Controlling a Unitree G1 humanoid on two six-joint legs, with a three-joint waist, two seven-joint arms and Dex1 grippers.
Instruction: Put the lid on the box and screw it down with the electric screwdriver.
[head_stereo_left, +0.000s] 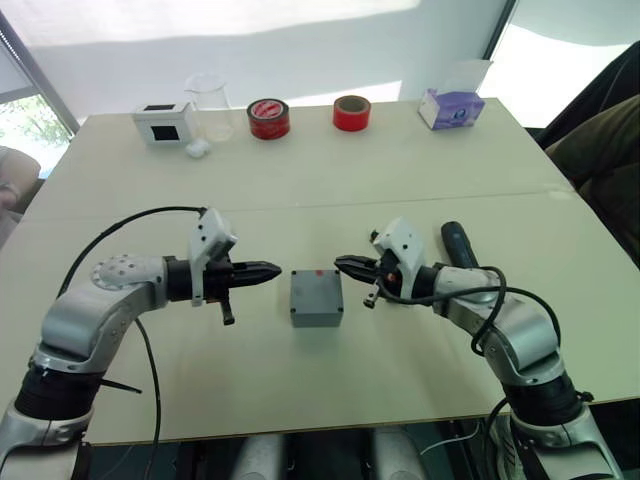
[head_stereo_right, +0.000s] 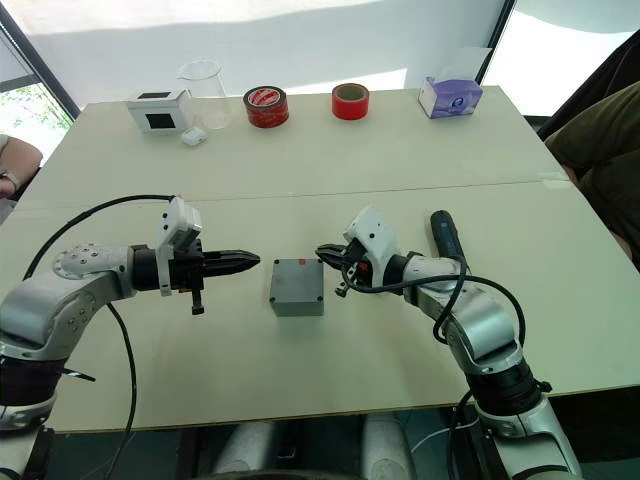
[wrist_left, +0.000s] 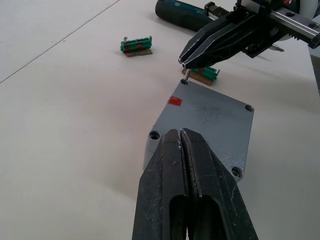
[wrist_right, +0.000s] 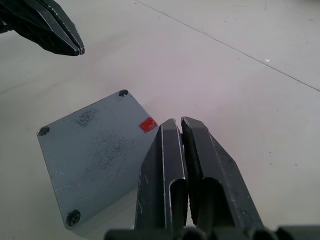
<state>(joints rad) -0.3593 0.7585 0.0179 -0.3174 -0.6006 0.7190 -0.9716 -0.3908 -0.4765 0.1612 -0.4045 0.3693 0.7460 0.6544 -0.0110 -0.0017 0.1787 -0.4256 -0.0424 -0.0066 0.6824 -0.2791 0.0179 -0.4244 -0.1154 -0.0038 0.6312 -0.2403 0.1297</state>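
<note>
The box (head_stereo_left: 317, 297) stands in the middle of the bench (head_stereo_left: 300, 190), between the two claws. Its top looks flat and closed, with a red mark and screw holes at the corners, so I judge the lid (wrist_right: 95, 150) is already on it. One corner seems to have a screw in; two others look empty.

The left claw (head_stereo_left: 268, 271) hovers just beside the box with its fingers pressed together and nothing in them. The right claw (head_stereo_left: 345, 264) is on the other side, closed on a small screw at the box's corner hole.

The screwdriver (head_stereo_left: 458, 243) lies on the bench behind the right arm, untouched. Two small green holders (wrist_left: 136, 45) lie near it.

The step in hand seems to be the screwing. Next, the right claw must open, turn back and take the screwdriver.
</note>
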